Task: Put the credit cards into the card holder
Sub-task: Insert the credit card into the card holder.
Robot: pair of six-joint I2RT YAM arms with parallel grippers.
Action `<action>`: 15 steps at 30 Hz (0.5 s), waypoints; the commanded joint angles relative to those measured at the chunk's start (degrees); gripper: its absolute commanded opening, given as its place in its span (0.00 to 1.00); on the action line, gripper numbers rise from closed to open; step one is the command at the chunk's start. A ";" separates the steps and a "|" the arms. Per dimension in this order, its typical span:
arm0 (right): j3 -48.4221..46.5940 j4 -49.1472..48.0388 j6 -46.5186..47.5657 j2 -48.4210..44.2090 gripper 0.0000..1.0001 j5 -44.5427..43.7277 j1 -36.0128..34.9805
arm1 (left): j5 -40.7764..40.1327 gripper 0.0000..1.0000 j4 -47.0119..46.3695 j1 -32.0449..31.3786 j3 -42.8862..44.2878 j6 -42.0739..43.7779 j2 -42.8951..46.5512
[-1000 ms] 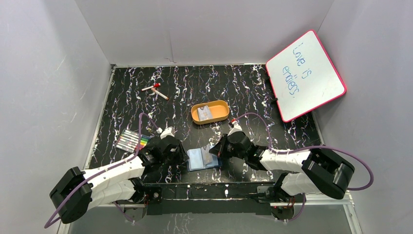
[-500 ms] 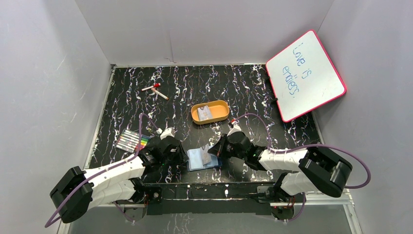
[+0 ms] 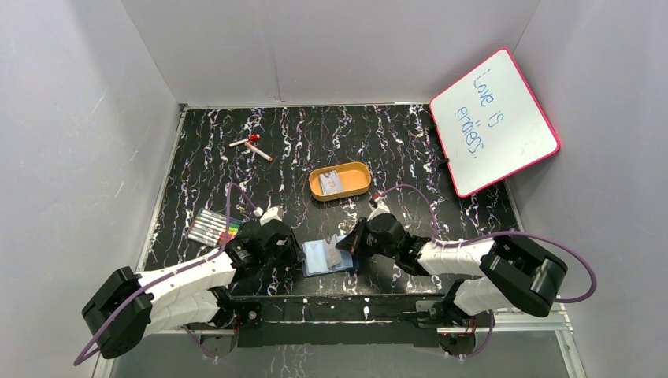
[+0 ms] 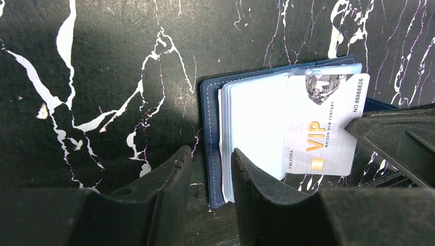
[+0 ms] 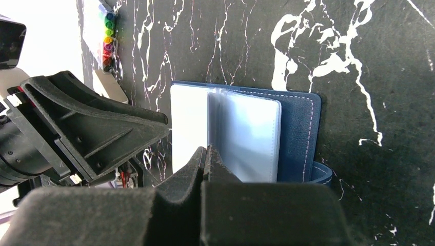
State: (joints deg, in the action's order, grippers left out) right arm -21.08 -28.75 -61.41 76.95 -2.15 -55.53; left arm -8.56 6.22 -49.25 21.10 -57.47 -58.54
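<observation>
The navy card holder (image 3: 328, 257) lies open on the black marbled table between my two grippers. In the left wrist view its navy cover edge (image 4: 209, 128) and pale sleeves (image 4: 254, 128) show. A silver VIP credit card (image 4: 323, 128) lies over its right half. My right gripper (image 3: 345, 245) is shut on that card's far edge, and its jaws are pressed together in the right wrist view (image 5: 206, 151). My left gripper (image 3: 295, 251) is narrowly open and straddles the holder's left edge (image 4: 211, 159), with one finger (image 4: 256, 195) over the sleeves. Another credit card (image 3: 331, 182) lies in the orange tray.
The orange oval tray (image 3: 358, 187) sits mid-table behind the holder. A pack of coloured markers (image 3: 213, 227) lies at the left. Two pens (image 3: 252, 146) lie at the back left. A pink-framed whiteboard (image 3: 495, 122) leans at the back right. Grey walls enclose the table.
The right gripper has edged slightly left toward the card holder with the card. The left arm and the holder have not visibly moved.
</observation>
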 commanded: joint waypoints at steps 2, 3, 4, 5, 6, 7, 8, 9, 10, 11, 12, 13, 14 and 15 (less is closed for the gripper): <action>0.16 -3.73 -0.73 1.03 0.00 1.07 0.00 | -0.32 0.32 -0.44 -0.07 -0.53 -0.10 0.09; 0.24 -3.88 -0.90 1.16 0.00 1.16 0.02 | -0.32 0.32 -0.50 -0.05 -0.61 -0.23 0.10; 0.37 -4.18 -1.09 1.37 0.00 1.23 0.00 | -0.28 0.32 -0.50 -0.06 -0.62 -0.20 0.10; 0.42 -4.50 -1.17 1.61 0.00 1.45 -0.02 | -0.24 0.32 -0.51 -0.05 -0.62 -0.28 0.07; 0.43 -4.70 -1.37 1.93 0.00 1.57 -0.04 | -0.23 0.32 -0.59 -0.05 -0.69 -0.29 0.04; 0.55 -5.04 -1.54 2.24 0.00 1.76 -0.10 | -0.19 0.32 -0.73 -0.05 -0.71 -0.27 -0.03; 0.62 -5.63 -1.83 2.61 0.00 1.80 -0.11 | -0.15 0.32 -0.83 -0.05 -0.73 -0.32 -0.07; 0.79 -6.01 -2.06 2.86 0.00 1.80 -0.13 | -0.14 0.32 -0.89 -0.05 -0.79 -0.42 -0.14; 0.90 -6.23 -2.24 3.12 0.00 1.80 -0.29 | -0.07 0.32 -1.12 -0.05 -0.87 -0.43 -0.24; 1.04 -6.45 -2.41 3.34 0.00 1.80 -0.39 | 0.01 0.32 -1.31 -0.05 -0.93 -0.49 -0.32; 1.16 -6.63 -2.61 3.49 0.00 1.80 -0.48 | 0.09 0.32 -1.54 -0.05 -0.98 -0.54 -0.53; 1.29 -6.74 -2.70 3.69 0.00 1.80 -0.55 | 0.18 0.32 -1.80 -0.06 -1.05 -0.58 -0.71; 1.37 -6.83 -2.67 3.80 0.00 1.80 -0.57 | 0.27 0.32 -2.08 -0.05 -1.06 -0.54 -0.96; 1.39 -6.91 -2.79 3.89 0.00 1.80 -0.68 | 0.29 0.32 -2.23 -0.05 -0.99 -0.58 -1.22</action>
State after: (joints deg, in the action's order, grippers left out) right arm -20.64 -32.67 -63.42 80.23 -0.60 -55.64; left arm -8.32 5.30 -49.25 20.93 -57.69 -59.00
